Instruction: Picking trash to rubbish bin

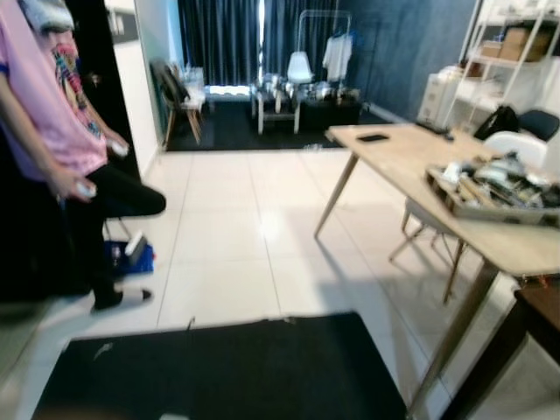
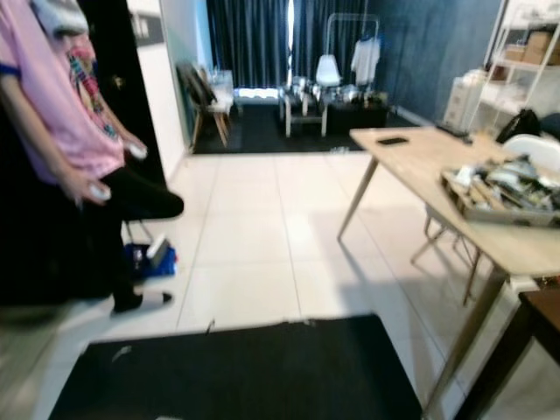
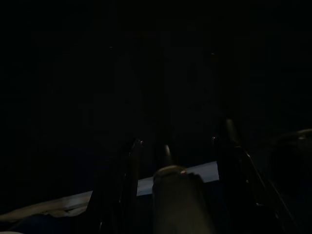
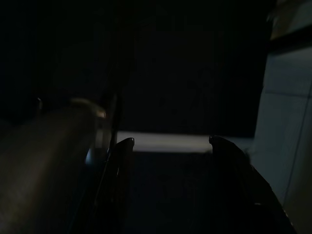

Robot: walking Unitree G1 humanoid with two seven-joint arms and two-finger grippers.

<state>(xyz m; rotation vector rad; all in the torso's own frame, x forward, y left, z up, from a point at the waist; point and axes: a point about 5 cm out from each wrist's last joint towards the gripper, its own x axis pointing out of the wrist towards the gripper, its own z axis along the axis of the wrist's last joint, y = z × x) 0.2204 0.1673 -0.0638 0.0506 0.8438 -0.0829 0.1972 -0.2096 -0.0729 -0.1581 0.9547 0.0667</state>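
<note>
Both arms hang idle in deep shade. In the left wrist view the left gripper (image 3: 175,146) shows two black fingers (image 3: 131,165) standing well apart with nothing between them; a rounded dark part of the robot sits close to the camera, and a pale strip of floor runs behind the fingertips. The right gripper (image 4: 168,144) is much the same: its two fingers (image 4: 122,161) are spread wide and hold nothing, with a band of light floor beyond the tips and pale tiles off to one side.

I cannot make out any trash or a rubbish bin; nothing near either gripper looks like one.

Just ahead of the robot lies a dark mat (image 1: 219,367) on the white tiled floor (image 1: 236,236). On the robot's right stands a wooden worktop (image 1: 437,166) on slanted legs, carrying a tray of clutter (image 1: 494,188) and a dark phone (image 1: 373,137). On its left a person in a pink shirt (image 1: 48,105) stands with one knee raised, a pale object in each hand (image 1: 83,186). A blue item (image 1: 129,256) lies on the floor by that person's foot. Dark curtains (image 1: 223,39) and chairs close off the far end.
</note>
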